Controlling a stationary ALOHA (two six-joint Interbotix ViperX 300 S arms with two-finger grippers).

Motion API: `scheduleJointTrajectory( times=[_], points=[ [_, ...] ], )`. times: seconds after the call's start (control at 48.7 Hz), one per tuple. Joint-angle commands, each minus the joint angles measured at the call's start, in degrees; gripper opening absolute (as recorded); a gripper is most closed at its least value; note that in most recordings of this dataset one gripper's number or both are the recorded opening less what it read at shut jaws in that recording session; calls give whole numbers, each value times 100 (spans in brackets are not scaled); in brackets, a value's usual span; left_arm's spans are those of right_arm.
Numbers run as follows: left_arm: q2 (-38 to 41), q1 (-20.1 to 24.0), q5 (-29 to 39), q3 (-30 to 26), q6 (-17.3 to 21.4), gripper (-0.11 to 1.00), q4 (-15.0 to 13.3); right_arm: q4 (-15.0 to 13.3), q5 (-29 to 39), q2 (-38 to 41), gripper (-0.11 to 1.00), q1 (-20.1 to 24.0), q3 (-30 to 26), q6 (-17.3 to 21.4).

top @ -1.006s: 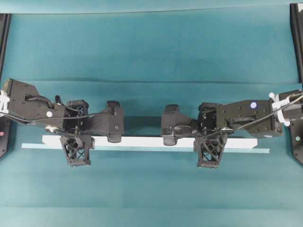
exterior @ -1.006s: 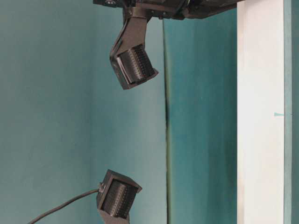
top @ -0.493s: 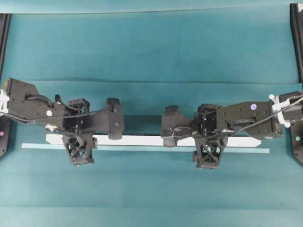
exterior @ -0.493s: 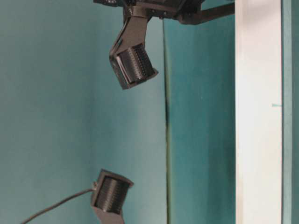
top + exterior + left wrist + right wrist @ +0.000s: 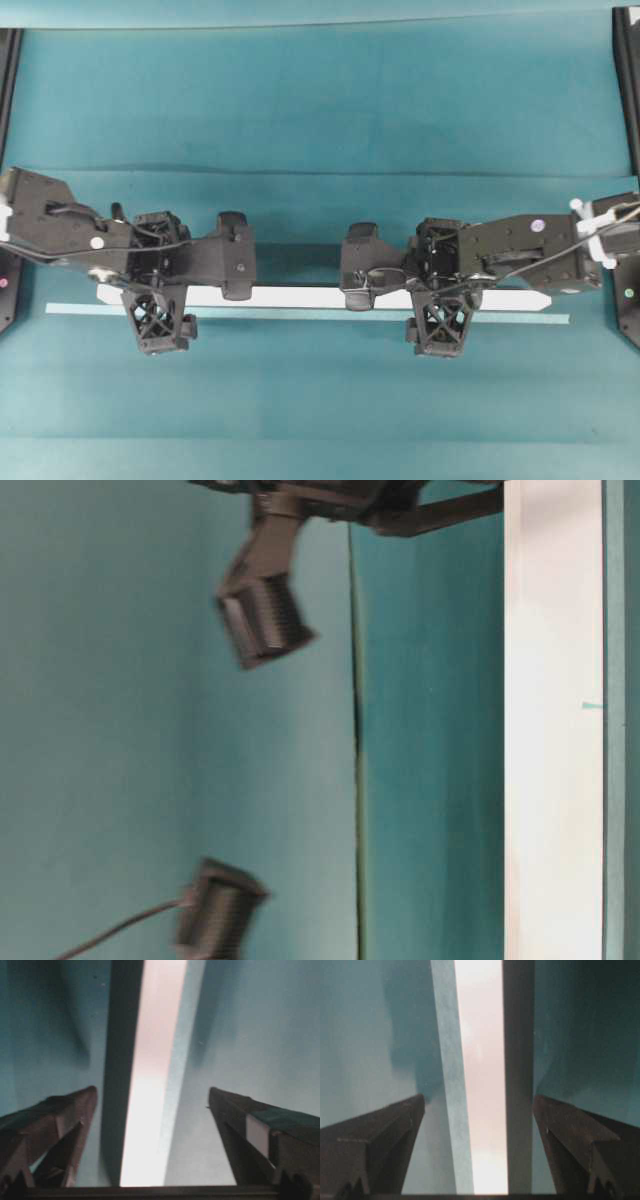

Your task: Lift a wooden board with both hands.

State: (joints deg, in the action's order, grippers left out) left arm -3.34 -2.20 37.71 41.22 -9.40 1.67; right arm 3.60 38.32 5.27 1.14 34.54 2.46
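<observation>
Both grippers have let go since a moment ago: the left gripper (image 5: 150, 1125) and right gripper (image 5: 479, 1130) now gape wide over the wooden board (image 5: 300, 297). The board lies flat, so the step looks like letting go. Next, I think both arms must rise clear.

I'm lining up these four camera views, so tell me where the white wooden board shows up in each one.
Overhead: the wooden board lies as a horizontal band across the middle, under both arms.
Table-level: a tall vertical band near the right edge.
Left wrist: runs up the centre between the open left end effector fingers.
Right wrist: up the centre between the open right end effector fingers.
Shared landmark: the pale-teal strip alongside the board.
</observation>
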Motion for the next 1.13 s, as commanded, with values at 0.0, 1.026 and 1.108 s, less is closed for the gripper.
scheduleJointTrajectory(
  times=[0.0,1.026,1.108],
  points=[
    [-334,-26,18,-123,53,100,9,-9,-53,-229,89,-53,-18,44],
    [-3270,-35,-1169,272,211,100,9,-9,-756,-3472,89,-167,422,9],
    [-3428,-35,-1213,290,220,100,9,-9,-1063,-3806,89,-176,650,9]
  ],
)
